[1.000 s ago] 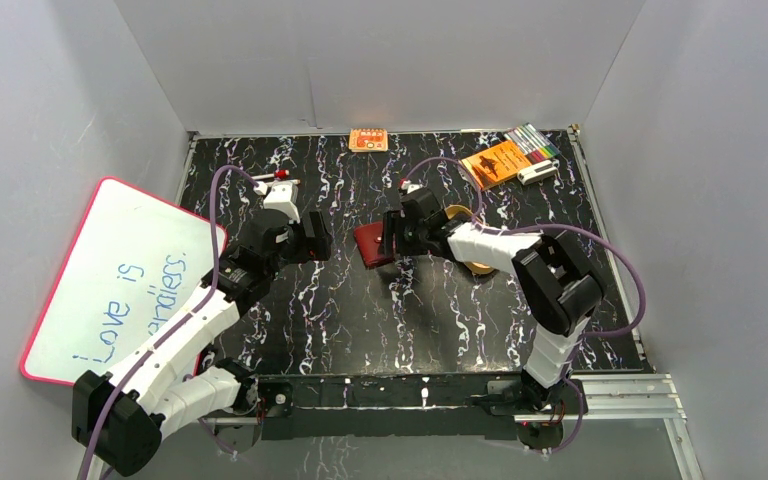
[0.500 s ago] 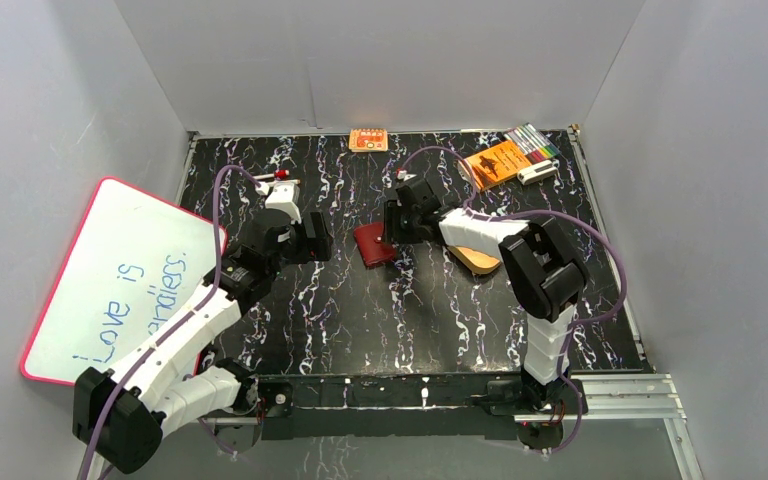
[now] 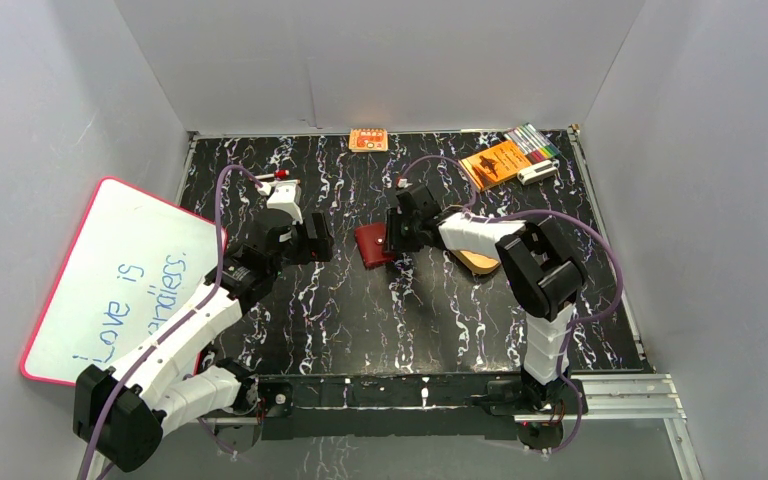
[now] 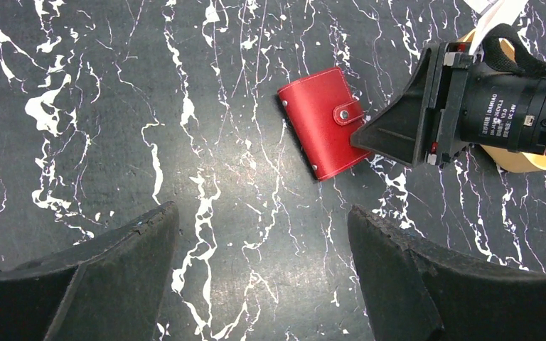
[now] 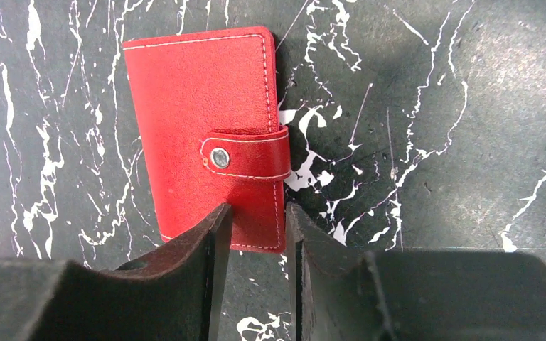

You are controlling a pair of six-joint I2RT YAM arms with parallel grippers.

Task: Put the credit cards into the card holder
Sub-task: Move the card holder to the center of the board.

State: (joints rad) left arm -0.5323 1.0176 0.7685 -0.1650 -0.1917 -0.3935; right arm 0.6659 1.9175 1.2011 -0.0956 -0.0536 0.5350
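Observation:
The card holder (image 3: 373, 245) is a small red wallet, snapped closed, lying flat near the middle of the black marbled table (image 3: 360, 320). My right gripper (image 3: 393, 243) points down at its right side. In the right wrist view the narrowly parted fingertips (image 5: 219, 224) of my right gripper (image 5: 256, 213) straddle the near right corner of the card holder (image 5: 199, 128), below its snap tab; a grip does not show. My left gripper (image 4: 263, 213) hovers wide open with nothing in it, left of the card holder (image 4: 323, 121). The credit cards are out of view.
A tan oval tray (image 3: 478, 260) lies under my right forearm. At the back sit a small orange box (image 3: 368, 140), an orange booklet (image 3: 495, 163) and a marker set (image 3: 532, 140). A pink-framed whiteboard (image 3: 110, 280) leans at the left. White walls enclose the table.
My right gripper's jaws have narrowed over the card holder's corner, and the right elbow swung slightly left. The left arm and the card holder have stayed in place.

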